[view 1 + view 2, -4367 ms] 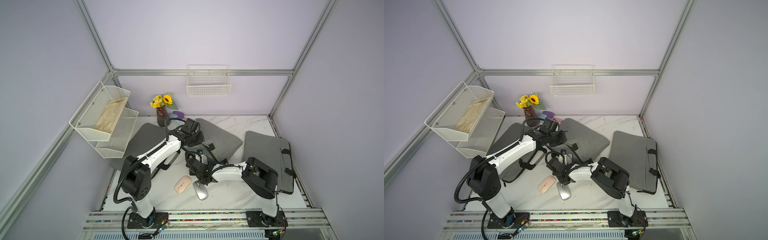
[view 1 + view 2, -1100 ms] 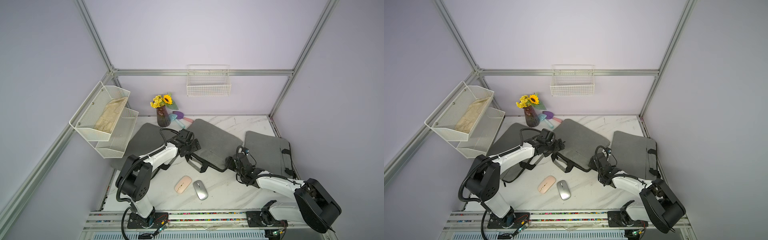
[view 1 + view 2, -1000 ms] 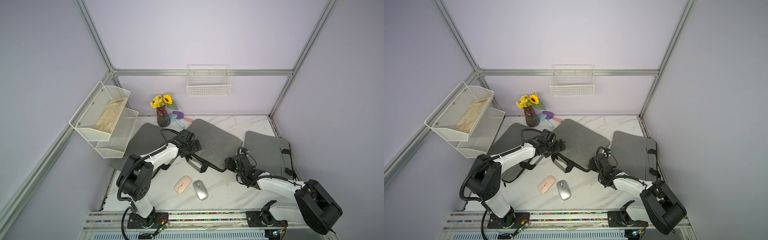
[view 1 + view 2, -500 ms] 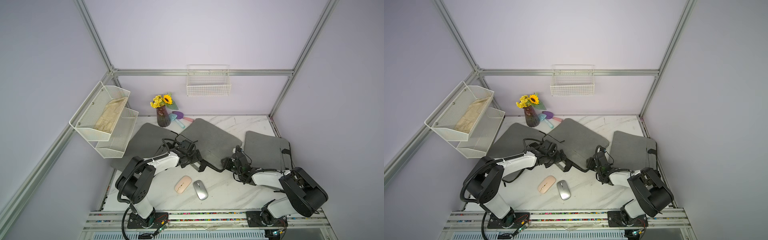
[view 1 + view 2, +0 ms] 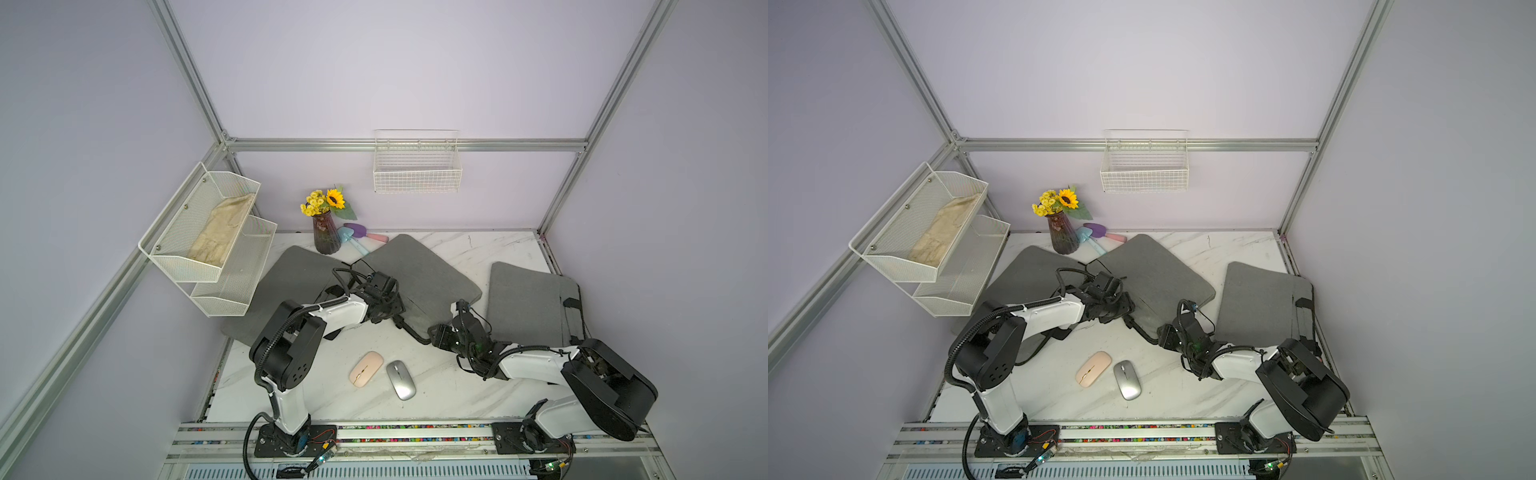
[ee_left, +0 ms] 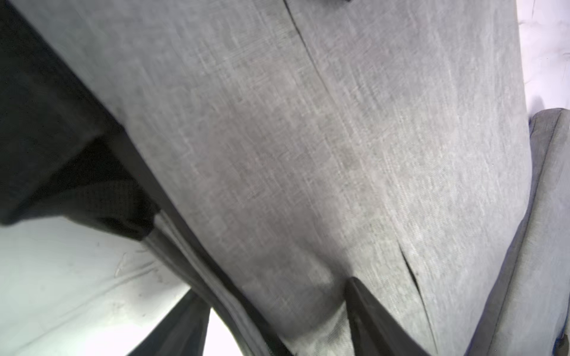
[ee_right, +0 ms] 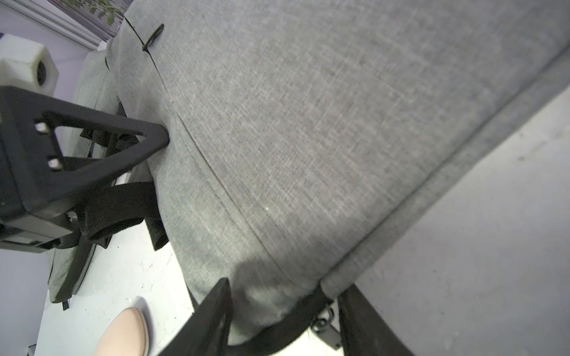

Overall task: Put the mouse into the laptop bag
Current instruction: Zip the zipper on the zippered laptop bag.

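- Since the earlier frames, the right gripper (image 5: pixel 435 335) has been taken off the mice and brought to the near corner of the middle laptop bag (image 5: pixel 419 278). The left gripper (image 5: pixel 394 309) has been lowered to that bag's near-left edge.
- Left: the bag's edge is straddled by part-open jaws. Whether it is gripped cannot be told.
- Right: the bag's corner is between the part-open jaws, beside the black strap (image 5: pixel 409 329).
- Pink mouse (image 5: pixel 365 369) and silver mouse (image 5: pixel 401 380) are left untouched, side by side and just apart, toward the front edge of the counter (image 5: pixel 478 390). Neither is bagged.
- Key relation: both mice lie frontward of both jaws. The pink one's axis runs front-left to back-right, the silver one's back-left to front-right. The right jaws are judged slightly nearer the silver one.
- In the way: the strap is draped between bag and mice. No open mouth is seen on the bag, so opening is judged to come first.
- Spare bags at the left edge (image 5: pixel 291 282) and right edge (image 5: pixel 528 303) and a vase (image 5: pixel 325 233) at the back edge are well clear.
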Robot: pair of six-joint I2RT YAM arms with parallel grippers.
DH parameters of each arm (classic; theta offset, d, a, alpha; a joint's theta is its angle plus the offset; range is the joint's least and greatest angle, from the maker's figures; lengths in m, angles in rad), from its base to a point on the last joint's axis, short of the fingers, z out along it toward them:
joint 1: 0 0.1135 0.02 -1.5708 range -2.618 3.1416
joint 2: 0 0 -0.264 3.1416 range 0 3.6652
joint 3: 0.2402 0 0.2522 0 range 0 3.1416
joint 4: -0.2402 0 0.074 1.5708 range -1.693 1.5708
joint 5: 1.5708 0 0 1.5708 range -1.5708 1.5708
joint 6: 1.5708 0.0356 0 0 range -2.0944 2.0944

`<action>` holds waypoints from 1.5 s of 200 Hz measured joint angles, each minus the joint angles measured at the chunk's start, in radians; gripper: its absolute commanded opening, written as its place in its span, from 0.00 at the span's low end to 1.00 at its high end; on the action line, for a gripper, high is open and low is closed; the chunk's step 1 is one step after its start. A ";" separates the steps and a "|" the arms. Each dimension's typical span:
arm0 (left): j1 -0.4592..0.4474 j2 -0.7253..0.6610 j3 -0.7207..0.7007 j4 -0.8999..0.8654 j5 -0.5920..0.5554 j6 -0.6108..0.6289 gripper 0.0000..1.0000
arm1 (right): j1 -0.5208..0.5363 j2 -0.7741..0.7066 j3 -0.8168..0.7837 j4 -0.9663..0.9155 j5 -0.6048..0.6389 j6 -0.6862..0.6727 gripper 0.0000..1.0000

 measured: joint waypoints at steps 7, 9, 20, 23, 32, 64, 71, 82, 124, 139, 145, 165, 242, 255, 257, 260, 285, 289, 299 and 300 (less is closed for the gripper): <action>0.000 0.000 0.000 0.000 -0.001 0.000 0.67 | 0.005 -0.001 -0.001 -0.003 0.008 0.000 0.53; 0.000 0.000 0.000 0.000 -0.001 0.000 0.67 | 0.006 -0.001 -0.001 -0.004 0.010 0.000 0.52; 0.000 0.000 0.001 -0.001 -0.001 0.000 0.67 | 0.015 -0.001 -0.001 -0.010 0.025 -0.001 0.48; 0.000 0.000 0.001 -0.001 -0.001 0.000 0.67 | 0.017 -0.001 -0.001 -0.012 0.027 -0.003 0.47; 0.000 0.000 0.002 -0.002 -0.001 0.000 0.67 | 0.023 0.000 -0.001 -0.016 0.039 -0.004 0.46; 0.000 0.000 0.002 -0.003 -0.001 0.000 0.67 | 0.040 0.006 -0.001 -0.039 0.085 -0.003 0.48; 0.000 0.000 0.003 -0.005 -0.001 0.000 0.67 | 0.045 0.005 -0.001 -0.043 0.098 -0.001 0.49; 0.000 0.000 0.005 -0.007 -0.001 0.000 0.67 | 0.053 -0.003 -0.001 -0.058 0.116 0.003 0.49; 0.000 0.008 0.017 -0.018 0.000 0.000 0.67 | 0.095 -0.089 -0.010 -0.135 0.185 0.018 0.49; 0.000 0.008 0.017 -0.018 0.001 0.000 0.67 | 0.108 -0.109 -0.021 -0.143 0.198 0.029 0.47; 0.000 0.008 0.017 -0.018 0.001 0.000 0.67 | 0.113 -0.109 -0.024 -0.145 0.202 0.033 0.46; 0.000 0.008 0.017 -0.018 0.002 0.000 0.67 | 0.132 -0.077 -0.027 -0.145 0.213 0.043 0.43; 0.000 0.010 0.019 -0.018 0.005 0.000 0.66 | 0.157 0.062 0.062 -0.162 0.300 0.083 0.28; 0.000 0.010 0.019 -0.018 0.005 0.000 0.66 | 0.159 0.064 0.066 -0.174 0.308 0.092 0.24; 0.000 0.010 0.019 -0.018 0.005 0.000 0.66 | 0.159 0.064 0.066 -0.175 0.308 0.092 0.23; 0.000 0.010 0.019 -0.018 0.006 0.000 0.66 | 0.159 0.064 0.065 -0.177 0.311 0.097 0.21; 0.000 0.010 0.019 -0.018 0.006 0.000 0.66 | 0.159 0.060 0.064 -0.196 0.320 0.111 0.08; 0.000 0.010 0.019 -0.018 0.006 0.000 0.66 | 0.159 0.058 0.064 -0.200 0.321 0.112 0.07; 0.000 0.010 0.019 -0.018 0.007 0.000 0.66 | 0.159 0.052 0.060 -0.206 0.323 0.119 0.05; 0.000 0.010 0.019 -0.018 0.007 0.000 0.66 | 0.159 0.051 0.059 -0.207 0.323 0.119 0.05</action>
